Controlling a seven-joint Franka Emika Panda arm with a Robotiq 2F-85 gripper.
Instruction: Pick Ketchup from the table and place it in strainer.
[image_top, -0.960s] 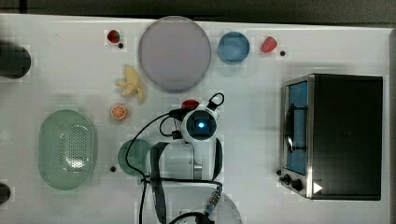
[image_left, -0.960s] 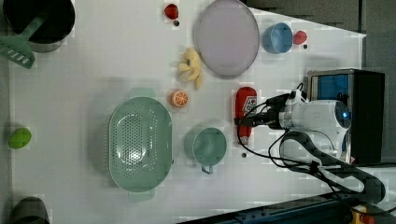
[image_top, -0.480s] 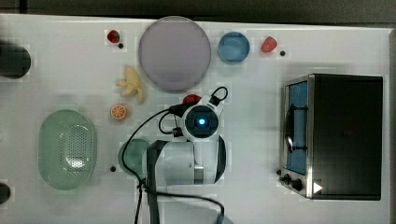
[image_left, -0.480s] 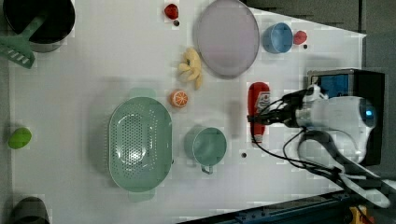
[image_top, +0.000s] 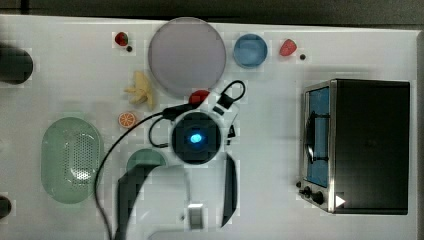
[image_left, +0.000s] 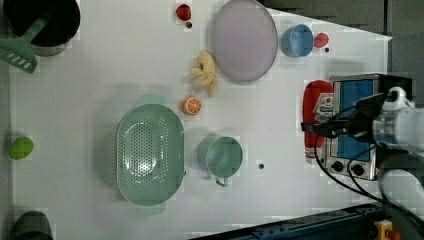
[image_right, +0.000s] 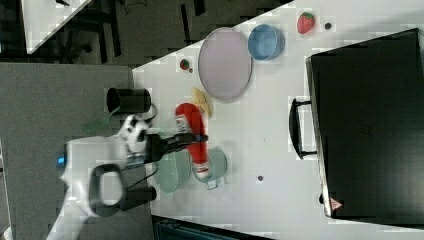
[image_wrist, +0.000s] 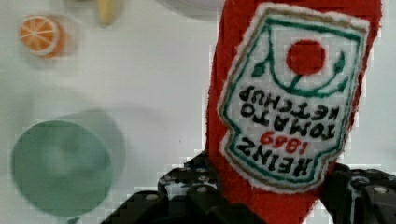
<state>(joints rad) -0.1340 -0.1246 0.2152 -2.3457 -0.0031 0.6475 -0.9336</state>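
Ketchup (image_wrist: 294, 107) is clamped in your claw (image_wrist: 261, 196), both black fingers (image_wrist: 196, 186) pressed on its lower end, label facing the wrist camera. It's off the table, hanging out past the claw; in the left view it (image_left: 316, 117) overlaps the front edge of the toaster oven (image_left: 352, 125).

In the right view the bottle (image_right: 192, 132) sits past the fingertips, over the teal cup (image_right: 212, 167).

You've got the teal cup (image_left: 220, 156) closest to the claw, toward the left view's left. The strainer (image_left: 149, 152) is beyond it, further toward the left view's left, rim just beside the cup, not touching.

Orange slice (image_left: 191, 105) and banana bunch (image_left: 205, 75) sit near the strainer's upper rim in the left view. Grey plate (image_left: 244, 40) lies past those.

Bare white table (image_left: 280, 145) between cup and claw. Table's near edge runs along the left view's bottom, close under the arm.
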